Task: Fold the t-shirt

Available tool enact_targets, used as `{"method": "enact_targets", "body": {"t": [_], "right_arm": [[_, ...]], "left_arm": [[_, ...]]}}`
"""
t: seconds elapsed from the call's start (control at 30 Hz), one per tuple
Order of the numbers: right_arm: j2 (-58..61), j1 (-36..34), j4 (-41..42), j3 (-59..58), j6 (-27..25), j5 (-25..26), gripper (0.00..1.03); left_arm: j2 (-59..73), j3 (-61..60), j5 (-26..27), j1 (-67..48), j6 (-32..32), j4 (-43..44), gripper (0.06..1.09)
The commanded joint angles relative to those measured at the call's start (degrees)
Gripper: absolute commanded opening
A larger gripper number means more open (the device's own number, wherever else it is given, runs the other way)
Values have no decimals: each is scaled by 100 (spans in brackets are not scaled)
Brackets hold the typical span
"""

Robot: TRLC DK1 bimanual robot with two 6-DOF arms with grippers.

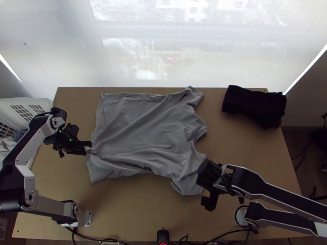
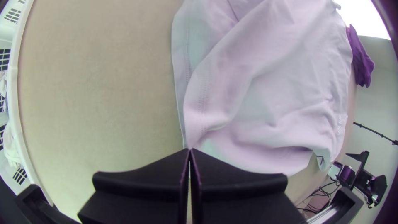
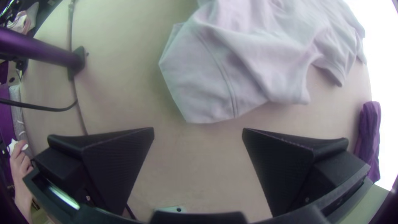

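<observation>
Centrally, the grey T-shirt (image 1: 143,122) is shown spread unevenly on the light wooden table (image 1: 131,212), its hem turned towards the left arm's side and its sleeves towards the right arm's. Small pale marks are seen on the fabric near the sleeve nearest the right gripper (image 1: 206,188); they are too small to be read. The body is crossed by long diagonal creases, and the edges are partly rumpled. The left arm is bent at its joints, with the left gripper (image 1: 88,148) set low at the hem; its fingers are pressed together on a small pinch of cloth, from which folds fan out. The right gripper is held near the sleeve, with its fingers wide apart and the cloth lying beyond their tips.
</observation>
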Motion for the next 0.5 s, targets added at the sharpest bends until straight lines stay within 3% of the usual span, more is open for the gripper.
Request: {"method": "enact_targets", "body": {"t": [0.0,0.43,0.47], "right_arm": [[233,519,333,-200,-234,5,98],[786,457,1836,-833,-322,23,92],[839,387,1915,-842,-322,14,88]], "left_arm": [[57,-77,3,-17,-80,41,9],[145,-85,-24,-35,-194,112,9],[162,-68,-32,-35,-194,112,9]]}}
